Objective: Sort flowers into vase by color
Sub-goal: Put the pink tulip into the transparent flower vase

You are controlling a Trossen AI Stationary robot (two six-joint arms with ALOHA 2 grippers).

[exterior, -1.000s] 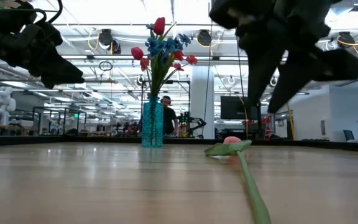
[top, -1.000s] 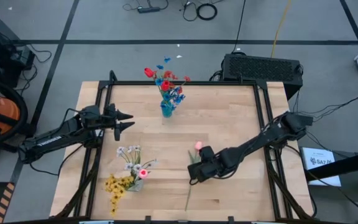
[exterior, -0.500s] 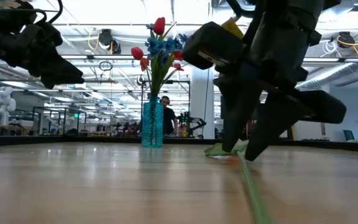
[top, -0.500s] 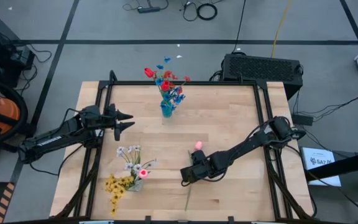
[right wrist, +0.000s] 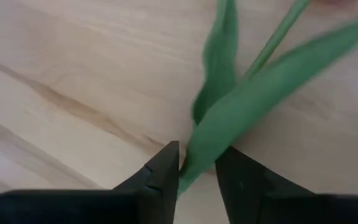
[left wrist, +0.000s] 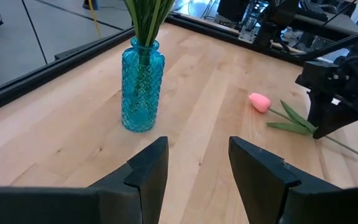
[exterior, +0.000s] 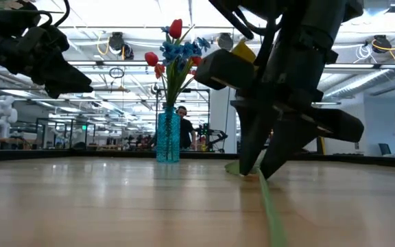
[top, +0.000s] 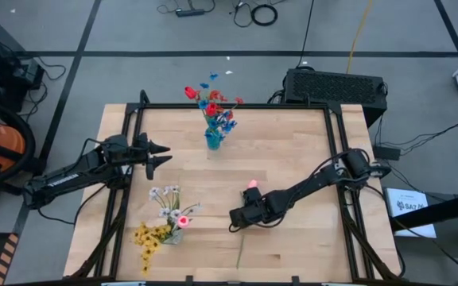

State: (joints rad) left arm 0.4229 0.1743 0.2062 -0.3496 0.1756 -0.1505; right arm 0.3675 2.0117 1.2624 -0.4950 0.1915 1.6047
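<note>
Right gripper (top: pixel 237 222) — low over pink flower (top: pixel 252 185)

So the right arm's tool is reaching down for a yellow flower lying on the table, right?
Not quite: the flower is pink, not yellow, as the left wrist view shows. The right tool is indeed down at its stem on the table.

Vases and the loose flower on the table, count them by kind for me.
Blue vase: 1
Clear vase: 1
Loose pink tulip: 1
Total: 3
</note>
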